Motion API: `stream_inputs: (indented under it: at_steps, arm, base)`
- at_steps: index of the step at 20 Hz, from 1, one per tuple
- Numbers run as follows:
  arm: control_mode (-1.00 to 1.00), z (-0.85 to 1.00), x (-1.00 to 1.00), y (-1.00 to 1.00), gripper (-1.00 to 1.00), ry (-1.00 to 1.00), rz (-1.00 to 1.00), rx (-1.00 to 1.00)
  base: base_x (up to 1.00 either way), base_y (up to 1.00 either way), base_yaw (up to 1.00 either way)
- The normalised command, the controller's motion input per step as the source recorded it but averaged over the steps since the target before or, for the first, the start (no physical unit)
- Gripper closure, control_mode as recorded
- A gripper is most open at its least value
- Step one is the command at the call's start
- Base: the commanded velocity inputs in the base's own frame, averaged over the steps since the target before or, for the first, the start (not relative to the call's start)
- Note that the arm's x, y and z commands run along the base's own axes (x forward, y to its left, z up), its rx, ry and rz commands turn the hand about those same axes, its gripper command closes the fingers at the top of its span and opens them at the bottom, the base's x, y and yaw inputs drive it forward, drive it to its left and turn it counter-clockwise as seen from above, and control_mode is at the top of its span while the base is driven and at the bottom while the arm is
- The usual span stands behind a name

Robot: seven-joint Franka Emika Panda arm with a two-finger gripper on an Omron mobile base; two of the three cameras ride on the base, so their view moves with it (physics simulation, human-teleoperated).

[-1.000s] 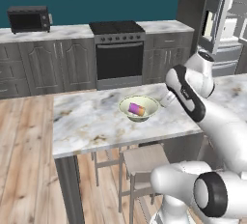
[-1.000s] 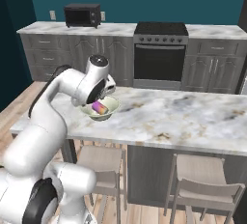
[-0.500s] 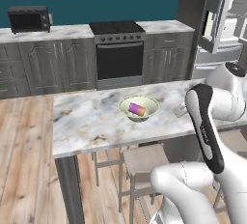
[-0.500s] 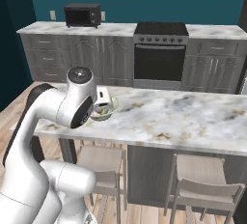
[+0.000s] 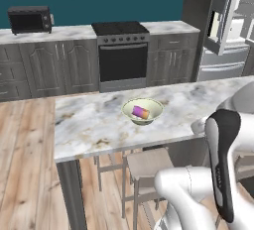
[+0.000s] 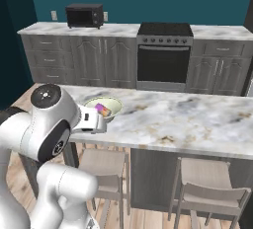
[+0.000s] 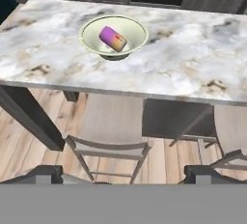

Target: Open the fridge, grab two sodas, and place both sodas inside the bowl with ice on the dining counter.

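The pale bowl (image 7: pixel 91 37) stands on the white marble dining counter (image 7: pixel 193 68) with the purple and orange soda can (image 7: pixel 112 38) lying on its side in it. The same bowl (image 5: pixel 154 107) and can (image 5: pixel 140 111) sit mid-counter in the left base view. My gripper (image 7: pixel 126 177) is open and empty, back from the counter's near edge and above the stools, looking down at the bowl. The fridge (image 5: pixel 221 55) stands at the far right with a door swung open. The dark slim soda is out of view.
Wooden stools (image 7: pixel 108 146) (image 6: pixel 210 186) are tucked under the counter's near side. Behind the counter run dark grey cabinets with a black stove (image 5: pixel 121 50) and a microwave (image 5: pixel 30 20). My own arm (image 6: pixel 49 124) bulks at the counter's left corner.
The arm has drawn back from over the bowl toward the base and off the counter's near edge. The purple can stays in the bowl.
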Motion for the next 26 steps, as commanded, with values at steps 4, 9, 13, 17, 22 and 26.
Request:
stream_inputs:
  at_steps: [4, 9, 13, 17, 22, 26]
  arm:
    - [-1.00, 0.00, -1.00, 0.01, -1.00, -0.06, -0.19, 0.00]
    - [-1.00, -0.26, -0.78, 0.42, -1.00, -0.03, -0.10, -0.08]
    - [-1.00, -0.25, -0.22, 0.34, -1.00, 0.00, 0.00, -0.10]
    - [-1.00, -0.12, -0.13, 0.07, -1.00, -0.01, 0.00, -0.07]
    - [1.00, -0.10, -0.46, -0.09, -1.00, -0.07, -0.01, 0.00]
    - [1.00, 0.00, 0.00, 0.00, -1.00, 0.00, 0.00, 0.00]
  base:
    - [0.00, 0.00, 0.00]
    - [0.00, 0.00, 0.00]
    - [0.00, 0.00, 0.00]
    - [0.00, 0.00, 0.00]
    - [-0.37, -0.20, -0.10]
    - [-0.60, -0.32, -0.44]
